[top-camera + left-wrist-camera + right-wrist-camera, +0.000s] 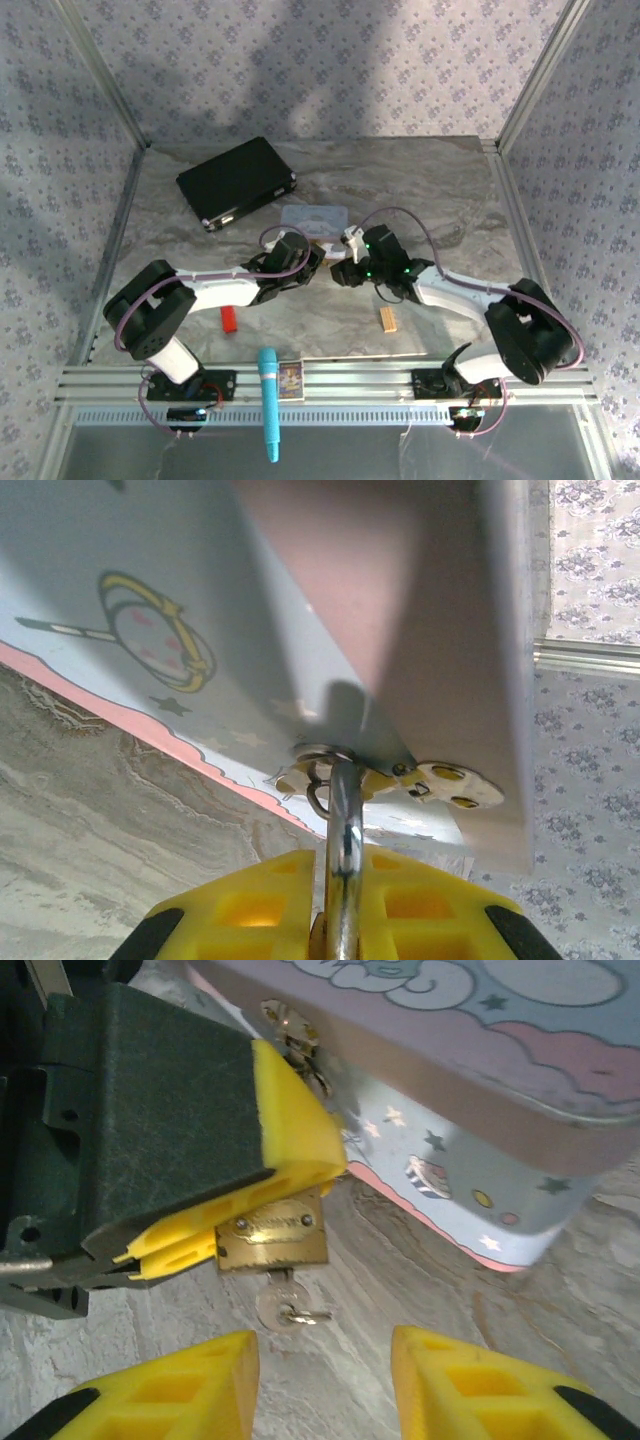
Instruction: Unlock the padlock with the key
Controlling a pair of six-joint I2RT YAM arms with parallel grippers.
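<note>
Padlock (pixel 272 1238) hangs from the tin box (pixel 480 1150), keyhole end with key (pixel 285 1305) pointing toward the right pincer (pixel 325 1380) — spread, touching nothing — while the left pincer (pixel 340 880) pinches the padlock.

Brass padlock (pixel 272 1238), key (pixel 285 1305) in its underside

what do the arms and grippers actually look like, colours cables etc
The left arm and right arm both have white links and bulky black joints, and a thin purple cable loops along each. Small green lights glow at the right wrist. The right gripper has yellow fingers moulded with square pockets, black at the outer corners. The left gripper matches it.
</note>
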